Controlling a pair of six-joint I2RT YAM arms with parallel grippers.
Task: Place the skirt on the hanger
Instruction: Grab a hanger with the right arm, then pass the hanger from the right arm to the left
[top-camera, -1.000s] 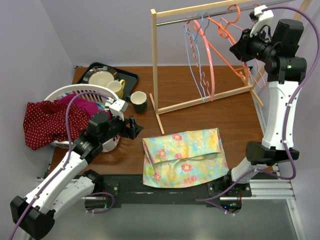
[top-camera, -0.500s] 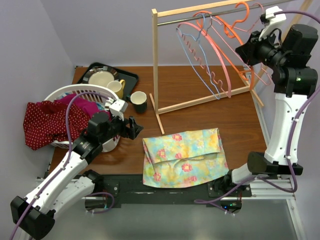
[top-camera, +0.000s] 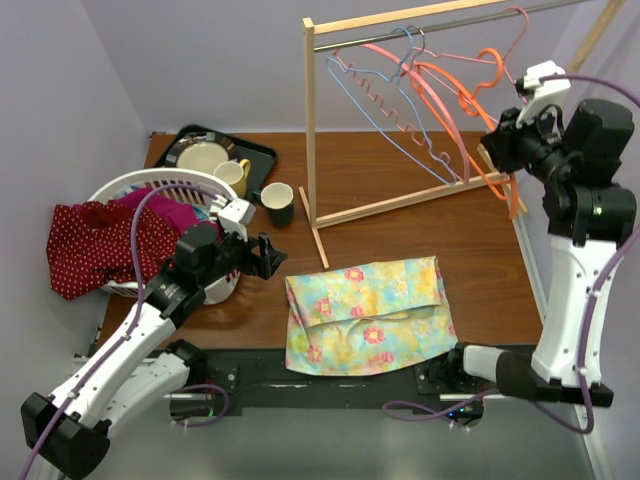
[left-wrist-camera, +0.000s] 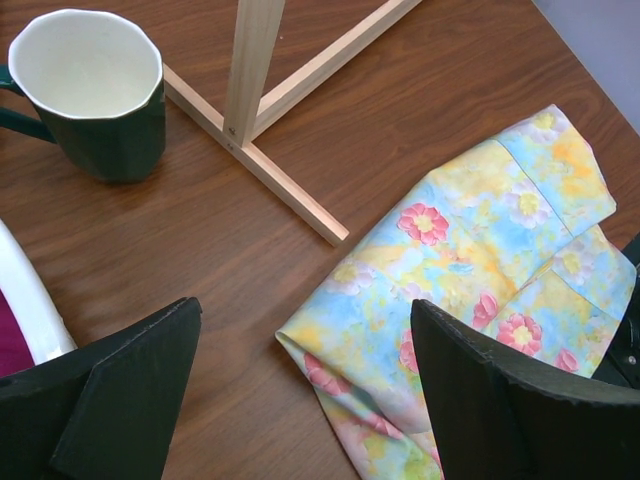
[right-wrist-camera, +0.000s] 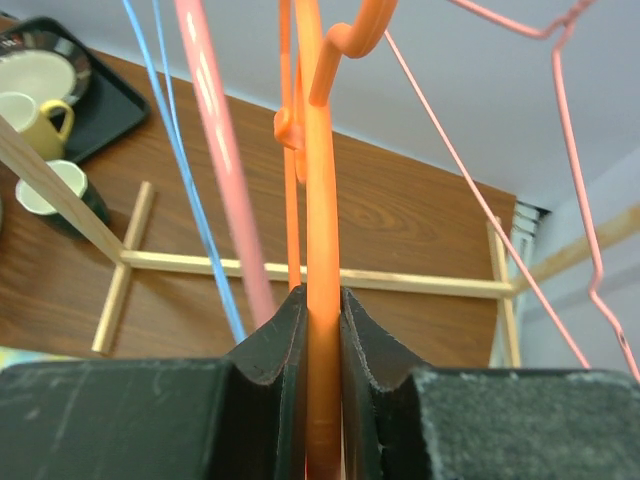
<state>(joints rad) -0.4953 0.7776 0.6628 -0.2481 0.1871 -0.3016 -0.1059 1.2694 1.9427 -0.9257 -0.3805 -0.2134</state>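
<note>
At the right end of the rack (top-camera: 310, 130), an orange hanger (right-wrist-camera: 322, 200) is clamped by the right end effector (right-wrist-camera: 322, 305); the left end effector (left-wrist-camera: 305, 315) is held wide near its foot.

The floral skirt (top-camera: 365, 315) is soft matt cloth, the orange hanger (right-wrist-camera: 320, 200) smooth glossy plastic, the rack (top-camera: 309, 120) pale bare wood, the table (top-camera: 400, 240) dark grained wood, the green mug (left-wrist-camera: 110, 140) shiny glazed ceramic.
</note>
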